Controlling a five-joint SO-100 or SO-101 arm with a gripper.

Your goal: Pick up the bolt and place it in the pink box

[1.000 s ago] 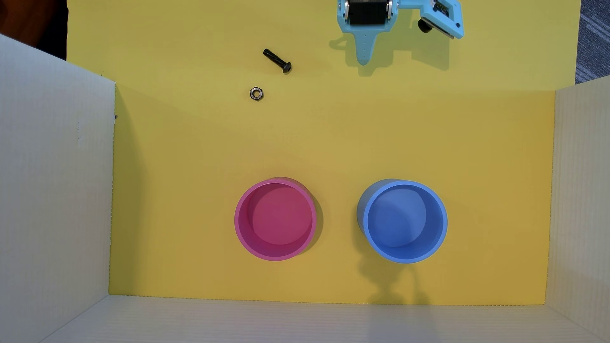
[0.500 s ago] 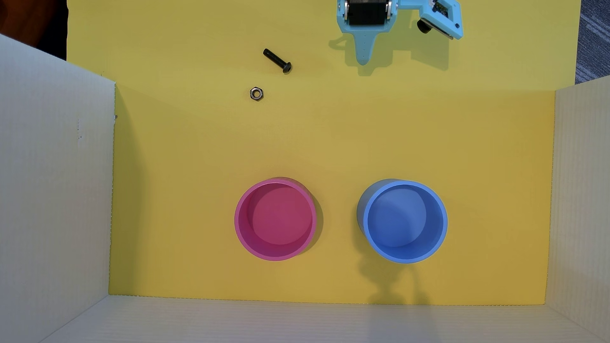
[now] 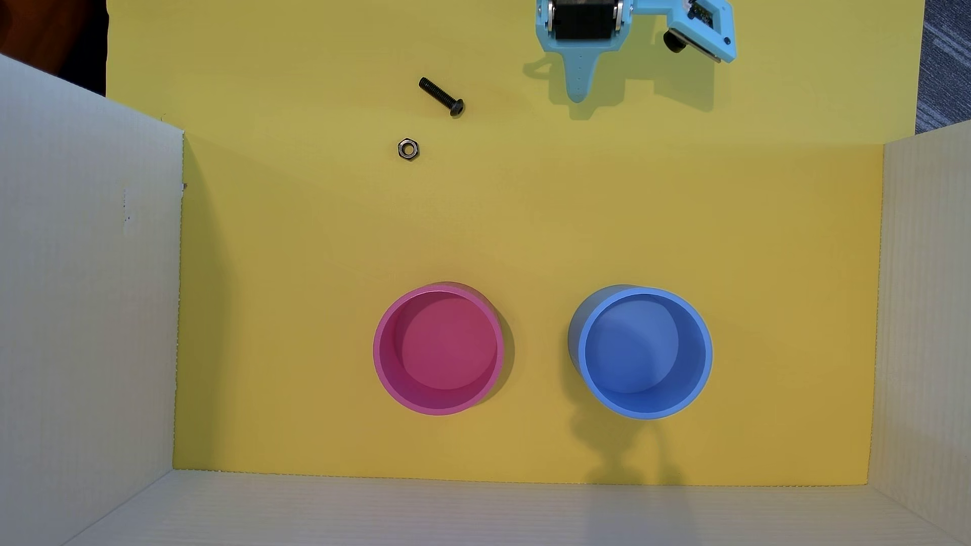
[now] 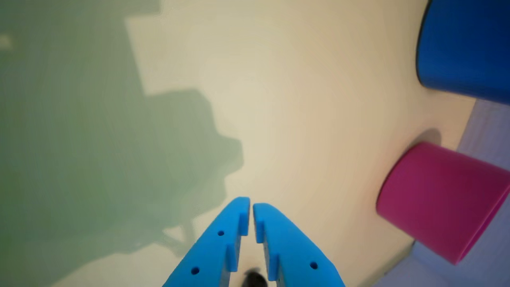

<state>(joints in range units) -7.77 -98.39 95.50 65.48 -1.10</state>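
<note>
The bolt (image 3: 441,97), small and black, lies on the yellow floor at the upper middle of the overhead view, head toward the lower right. It does not show clearly in the wrist view. The pink box (image 3: 379,349), a round pink cup, stands upright and empty at the lower middle; the wrist view shows its outer wall (image 4: 438,199) at the right. My light-blue gripper (image 3: 577,96) hangs at the top edge, well to the right of the bolt and apart from it. In the wrist view the gripper (image 4: 251,205) has its tips almost touching, with nothing between them.
A silvery hex nut (image 3: 408,149) lies just below and left of the bolt. A blue round cup (image 3: 706,352) stands right of the pink one; it also shows in the wrist view (image 4: 466,48). White cardboard walls (image 3: 89,294) close the left, right and bottom sides.
</note>
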